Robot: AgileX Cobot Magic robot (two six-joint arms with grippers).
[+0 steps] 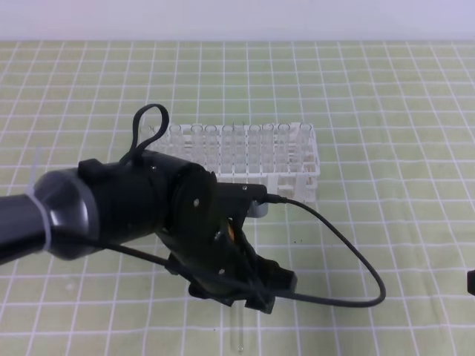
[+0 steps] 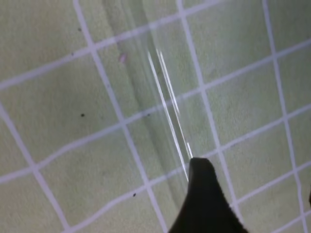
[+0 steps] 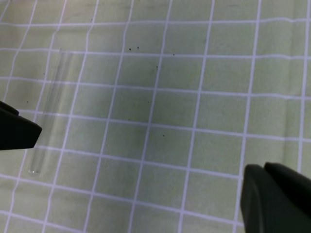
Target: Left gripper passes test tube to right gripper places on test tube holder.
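- Test tube holder [image 1: 300, 176]: white lattice rack standing on the green checked cloth [image 1: 401, 111], behind the left arm.
- Contents: clear tubes [image 1: 223, 144] stand upright in its holes, side by side along the far row. The count is unclear because the glass blurs together.
- Test tube [image 1: 239, 335]: outside the rack, lying flat on the cloth near the front edge. Its upper end is hidden under the left gripper [image 1: 249, 300].
- Left wrist view: the tube [image 2: 167, 107] runs as a slanted glint down to one dark fingertip [image 2: 201, 170]. The second finger is not clearly seen, so I cannot tell whether this gripper is spread or closed.
- Right wrist view: the right gripper [image 3: 141, 150] is spread wide, its two dark fingers far apart and holding nothing. The tube [image 3: 48, 111] lies on the cloth just beside the finger at the left of the picture.
- A black cable [image 1: 349, 248] loops over the cloth beside the left gripper.
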